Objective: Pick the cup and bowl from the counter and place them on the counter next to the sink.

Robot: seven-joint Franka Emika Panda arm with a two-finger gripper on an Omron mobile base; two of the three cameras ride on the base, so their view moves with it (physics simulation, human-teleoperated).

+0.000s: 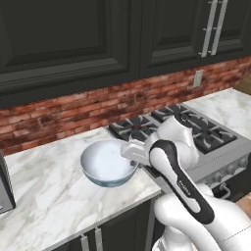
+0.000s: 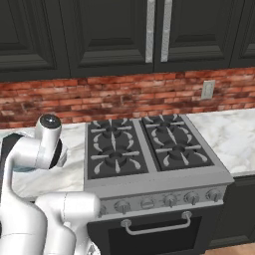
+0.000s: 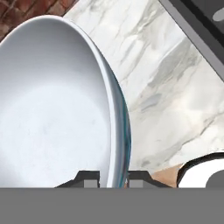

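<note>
I have the bowl (image 1: 108, 164) held by its rim: in the hand view the two fingers (image 3: 89, 178) sit either side of the bowl's edge, one inside the white wall and one outside, so I read the gripper (image 3: 113, 179) as clenched on it. In the left base view the bowl shows left of centre over the desk (image 1: 54, 196), just left of the stove (image 1: 196, 132); whether it is lifted clear or resting I cannot tell.

My worry is the grip itself. I judge a thin rim pinch on a wide bowl to be weak: if I swing fast, the bowl could pivot between the fingers and slip out. It also hangs close to the stove's edge, so a low carry could clip it.

The hand view gives me the rim between the fingers, which the base views hide behind the arm. The left base view gives the bowl's whole shape and its place near the front edge of the desk. In the right base view I get only a sliver of the bowl at the left edge, beside the wrist, but the full stove and the desk beyond it at right.
</note>
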